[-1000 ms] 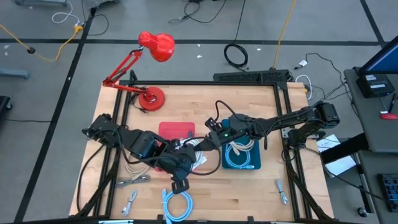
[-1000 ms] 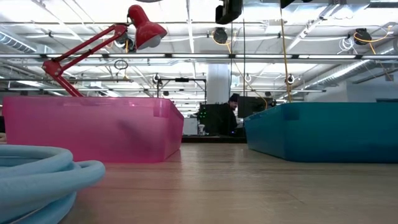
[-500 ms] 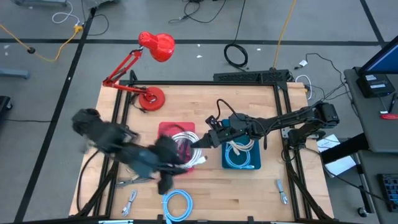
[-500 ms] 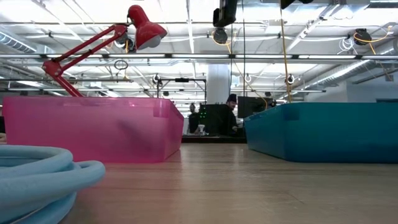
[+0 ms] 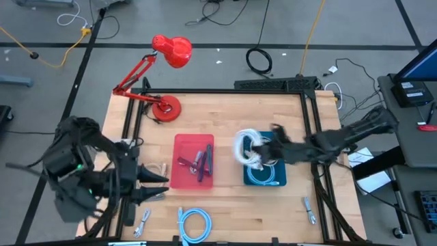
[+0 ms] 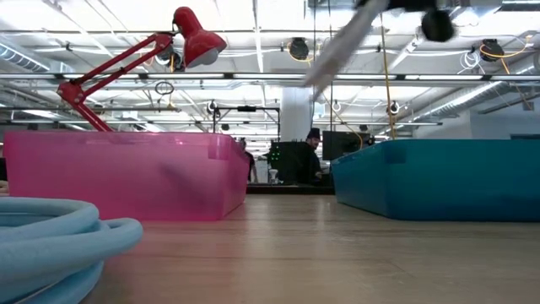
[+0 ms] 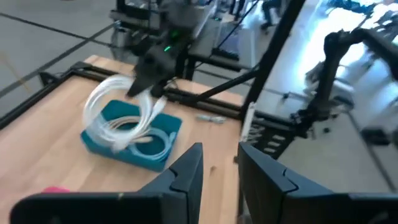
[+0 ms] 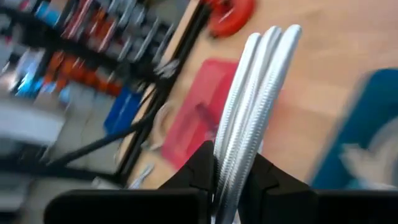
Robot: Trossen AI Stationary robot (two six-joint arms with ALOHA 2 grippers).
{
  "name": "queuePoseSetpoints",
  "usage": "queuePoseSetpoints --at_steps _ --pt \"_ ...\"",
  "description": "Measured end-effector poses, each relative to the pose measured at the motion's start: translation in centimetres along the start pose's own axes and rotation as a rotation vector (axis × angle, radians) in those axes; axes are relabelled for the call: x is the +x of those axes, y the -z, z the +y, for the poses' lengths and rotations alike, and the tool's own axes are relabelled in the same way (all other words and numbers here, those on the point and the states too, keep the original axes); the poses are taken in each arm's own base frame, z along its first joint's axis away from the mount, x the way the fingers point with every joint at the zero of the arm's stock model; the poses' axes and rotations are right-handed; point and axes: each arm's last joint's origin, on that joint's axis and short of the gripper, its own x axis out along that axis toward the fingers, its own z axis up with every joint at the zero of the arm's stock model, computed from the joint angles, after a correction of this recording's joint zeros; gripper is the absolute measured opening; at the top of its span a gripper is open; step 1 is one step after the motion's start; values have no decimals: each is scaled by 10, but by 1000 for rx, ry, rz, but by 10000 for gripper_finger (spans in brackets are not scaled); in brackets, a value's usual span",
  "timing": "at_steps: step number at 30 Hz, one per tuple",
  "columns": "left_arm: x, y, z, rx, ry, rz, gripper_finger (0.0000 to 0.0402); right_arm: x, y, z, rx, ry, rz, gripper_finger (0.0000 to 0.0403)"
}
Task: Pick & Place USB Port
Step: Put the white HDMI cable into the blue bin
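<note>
Setting: pale wooden tabletop [image 5: 225, 205] inside a black frame, red desk lamp [image 5: 167, 51] at its far edge, open workshop with ceiling lights beyond

Bins: translucent pink plastic bin [image 5: 194, 160] and teal plastic bin [image 5: 265, 165] sit side by side mid-table; pink one holds a few dark and red cables, teal one a coiled light-blue cable, so sorting by type looks likely

Task item: coiled white USB cable [image 5: 246, 149], lifted clear of the table, hanging at the teal bin's left rim

Right gripper [image 5: 263, 152]: fingers clamped on the white cable; in its wrist view the strands [image 8: 258, 93] run straight up from between the dark fingers; held high, probably to clear the bin wall before lowering

Left gripper [image 5: 160, 179]: parked by the table's left edge, well above bin height, fingers [image 7: 186, 177] apart and empty

Loose items: light-blue coiled cable [image 5: 194, 224] and small silver connectors [image 5: 143, 222] on the near edge, untouched
</note>
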Motion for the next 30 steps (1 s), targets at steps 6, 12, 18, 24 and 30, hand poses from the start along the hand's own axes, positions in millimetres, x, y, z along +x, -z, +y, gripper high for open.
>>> queuePoseSetpoints --at_steps 6,12,18,24,30 --pt "6 16 -9 -3 -53 27 90 -29 16 -48 164 75 -167 20" --pt "7 25 -13 -2 -56 57 90 -10 46 -89 356 -41 -143 8" --pt "6 24 -13 -3 -61 49 90 5 61 -110 360 -62 -158 8" --pt "8 23 -11 1 -73 51 90 5 63 -113 321 -35 -110 20" --pt "9 23 -9 15 -85 55 90 7 63 -115 331 -8 -25 94"
